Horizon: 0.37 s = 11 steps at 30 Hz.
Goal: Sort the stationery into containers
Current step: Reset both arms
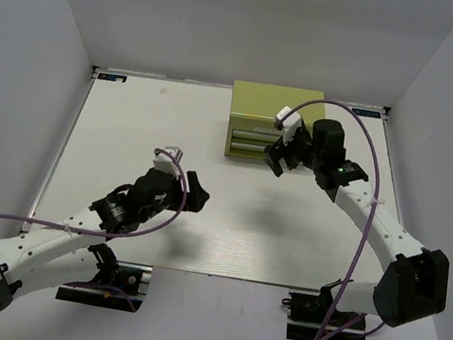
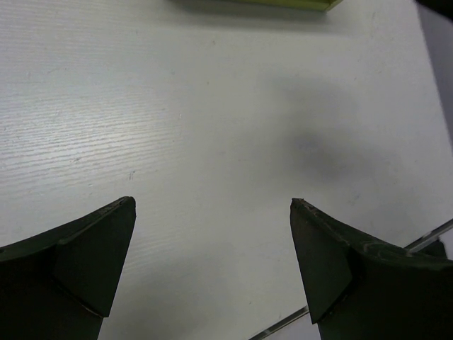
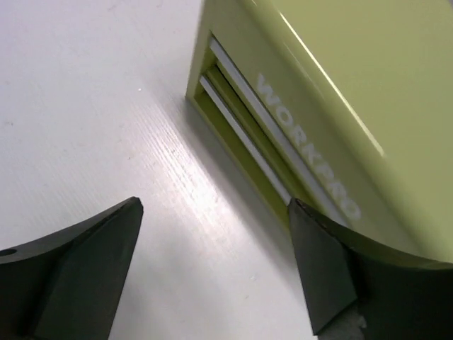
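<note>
I have the green metal chest [image 1: 272, 125] at the far side of the table [image 1: 128, 137], right of centre and close to the back edge, with its front facing the arms. Through the right wrist camera I can read pale lettering across the upper front panel: WORKPRO [image 3: 308, 149]. Below it run two silvery strips [image 3: 248, 134], one above the other, along the drawer fronts. From the top camera the front looks flush, though I cannot tell for certain that both drawers are fully pushed in.

My right tool [image 1: 276, 156] hangs just in front of the chest's front face, near its right half. Its fingers are spread wide with nothing between them, and bare table and part of the chest's front show in the gap. I cannot tell whether the right-hand finger [image 3: 333, 269] touches the chest or only overlaps it in that view.

My left tool [image 1: 192, 189] sits over the middle of the table, well apart from the chest, gaping just as wide and empty. In its wrist view a sliver of the chest shows at the top edge.
</note>
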### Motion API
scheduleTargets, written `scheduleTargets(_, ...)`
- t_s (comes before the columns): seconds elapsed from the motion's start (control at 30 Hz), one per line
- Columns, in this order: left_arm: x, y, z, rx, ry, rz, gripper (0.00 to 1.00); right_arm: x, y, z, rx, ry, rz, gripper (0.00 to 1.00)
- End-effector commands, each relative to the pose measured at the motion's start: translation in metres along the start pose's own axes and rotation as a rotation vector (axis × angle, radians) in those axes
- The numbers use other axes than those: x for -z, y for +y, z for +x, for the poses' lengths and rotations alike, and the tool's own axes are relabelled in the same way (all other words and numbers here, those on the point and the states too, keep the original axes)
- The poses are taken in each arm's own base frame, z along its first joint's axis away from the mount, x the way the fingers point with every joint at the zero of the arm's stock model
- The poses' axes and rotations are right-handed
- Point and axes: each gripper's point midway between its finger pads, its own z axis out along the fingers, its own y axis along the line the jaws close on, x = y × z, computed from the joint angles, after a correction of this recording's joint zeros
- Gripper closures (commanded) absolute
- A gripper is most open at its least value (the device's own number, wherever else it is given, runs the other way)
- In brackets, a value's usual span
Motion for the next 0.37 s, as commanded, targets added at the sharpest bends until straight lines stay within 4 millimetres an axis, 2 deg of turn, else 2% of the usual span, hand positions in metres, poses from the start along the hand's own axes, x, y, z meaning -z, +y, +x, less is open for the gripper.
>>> scheduleTargets(0.0, -0.003, -0.016, -0.009, -0.079, 0.015, 0.047, 0.00, 0.021, -0.011, 0.003, -0.269, 0.025, 0.095, 0.10)
scheduleTargets(0.03, -0.007, -0.017, -0.007, -0.098, 0.035, 0.049, 0.00, 0.033, -0.018, -0.008, -0.269, -0.010, 0.142, 0.10)
scheduleTargets(0.1, -0.009, -0.023, -0.013, -0.146, 0.038, 0.058, 0.00, 0.045, -0.034, -0.004, -0.321, 0.009, 0.265, 0.10)
scheduleTargets(0.17, -0.013, -0.029, -0.016, -0.180, 0.048, 0.068, 0.00, 0.062, -0.042, -0.004, -0.338, 0.014, 0.342, 0.10)
scheduleTargets(0.23, -0.019, -0.030, -0.015, -0.225, 0.064, 0.069, 0.00, 0.078, -0.046, 0.008, -0.332, 0.038, 0.425, 0.10)
scheduleTargets(0.27, -0.018, -0.034, -0.021, -0.231, 0.052, 0.077, 0.00, 0.081, -0.044, 0.013, -0.333, 0.049, 0.433, 0.10)
scheduleTargets(0.3, -0.020, -0.033, -0.016, -0.245, 0.069, 0.078, 0.00, 0.089, -0.047, 0.014, -0.317, 0.044, 0.465, 0.10)
scheduleTargets(0.33, -0.020, -0.033, -0.016, -0.257, 0.069, 0.079, 0.00, 0.091, -0.043, 0.025, -0.309, 0.062, 0.468, 0.10)
